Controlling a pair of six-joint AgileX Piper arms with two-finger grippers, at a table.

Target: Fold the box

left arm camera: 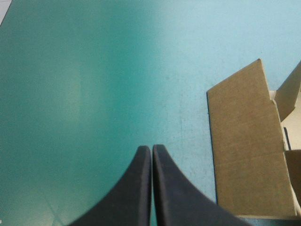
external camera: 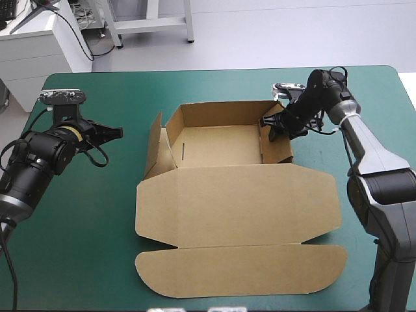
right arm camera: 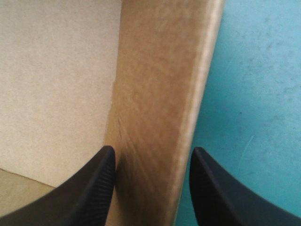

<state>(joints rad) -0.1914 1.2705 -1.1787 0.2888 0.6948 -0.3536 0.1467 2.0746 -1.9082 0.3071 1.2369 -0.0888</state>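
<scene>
- Two arms, one in play: right gripper is at the right wall of the box, fingers spread apart, one inside the tray, one outside, wall between them; not pinched down on it as far as I can see
- left gripper hangs over bare teal-green tabletop, fingers pressed together, holding nothing, near the box's left side but apart from it
- box sits mid-tabletop: tray half toward the far edge, back and right walls up, left flap splayed outward, lid flat toward the near edge, its front flap unfolded
- handling, my read: light, stiff board, bends only at the creases, slides easily on the cover; walls will likely buckle if squeezed mid-panel
- grip a wall near its top edge, close to a crease; brace the tray with the other arm
- likely next: close the right gripper on the right wall
</scene>
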